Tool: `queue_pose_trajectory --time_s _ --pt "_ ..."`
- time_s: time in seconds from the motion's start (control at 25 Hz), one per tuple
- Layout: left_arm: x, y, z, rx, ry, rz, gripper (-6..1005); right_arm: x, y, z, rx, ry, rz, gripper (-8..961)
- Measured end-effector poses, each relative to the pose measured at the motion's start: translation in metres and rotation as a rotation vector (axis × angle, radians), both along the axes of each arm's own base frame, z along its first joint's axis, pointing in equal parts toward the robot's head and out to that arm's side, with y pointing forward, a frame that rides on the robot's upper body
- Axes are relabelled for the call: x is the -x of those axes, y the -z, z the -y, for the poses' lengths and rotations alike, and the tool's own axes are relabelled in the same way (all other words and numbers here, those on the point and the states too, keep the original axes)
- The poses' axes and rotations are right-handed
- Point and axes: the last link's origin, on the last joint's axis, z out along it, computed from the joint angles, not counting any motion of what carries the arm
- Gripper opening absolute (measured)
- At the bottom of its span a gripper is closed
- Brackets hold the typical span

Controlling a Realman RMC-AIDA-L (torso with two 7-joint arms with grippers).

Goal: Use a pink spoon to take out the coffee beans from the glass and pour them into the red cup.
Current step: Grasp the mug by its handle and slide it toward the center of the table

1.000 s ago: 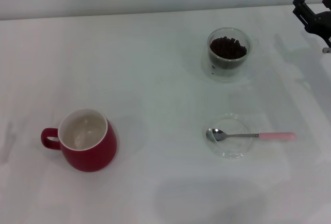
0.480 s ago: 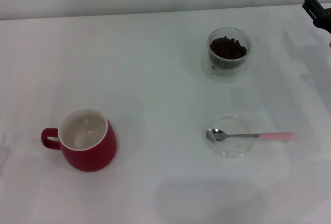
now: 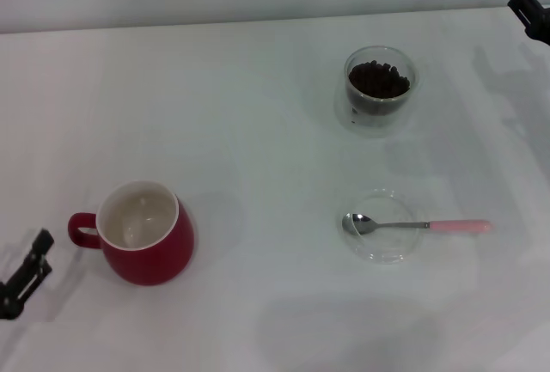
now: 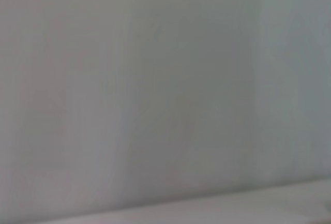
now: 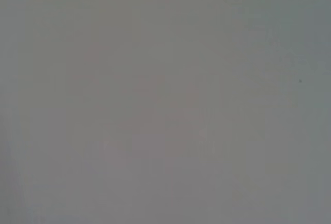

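Note:
The pink spoon point(image 3: 430, 225) lies with its silver bowl in a flat clear saucer point(image 3: 383, 227), handle pointing right. The glass point(image 3: 380, 88) with dark coffee beans point(image 3: 378, 79) stands at the back right. The red cup point(image 3: 146, 233) stands at the front left, empty, handle to the left. My left gripper point(image 3: 24, 274) shows at the left edge, left of the cup. My right gripper point(image 3: 531, 7) shows at the far right edge, right of the glass. The left wrist view shows grey wall above a strip of white table, the right only blank grey surface.
The white table point(image 3: 258, 131) ends at a far edge along the wall at the top of the head view.
My right gripper has drawn back to the upper right, almost out of view. My left gripper has come into view at the lower left beside the cup.

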Motion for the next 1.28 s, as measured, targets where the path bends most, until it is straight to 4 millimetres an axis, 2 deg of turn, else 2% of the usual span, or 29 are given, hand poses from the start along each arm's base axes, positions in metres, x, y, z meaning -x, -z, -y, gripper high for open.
queue_pose_trajectory --time_s 0.2,0.32,0.72,1.28 --pt "0.008 -0.003 0.017 0.013 -0.021 -0.019 804 -0.002 -0.004 -0.003 -0.012 0.017 0.004 841" --pt "0.01 -0.003 0.019 0.014 -0.028 -0.024 804 -0.002 -0.008 -0.005 -0.035 0.029 0.025 842" --pt "0.002 0.01 -0.014 0.09 0.0 -0.067 802 0.004 -0.007 -0.015 -0.029 0.026 0.041 841" --pt "0.006 0.023 -0.035 0.153 -0.057 -0.116 788 0.012 -0.008 -0.023 -0.03 0.005 0.043 842"
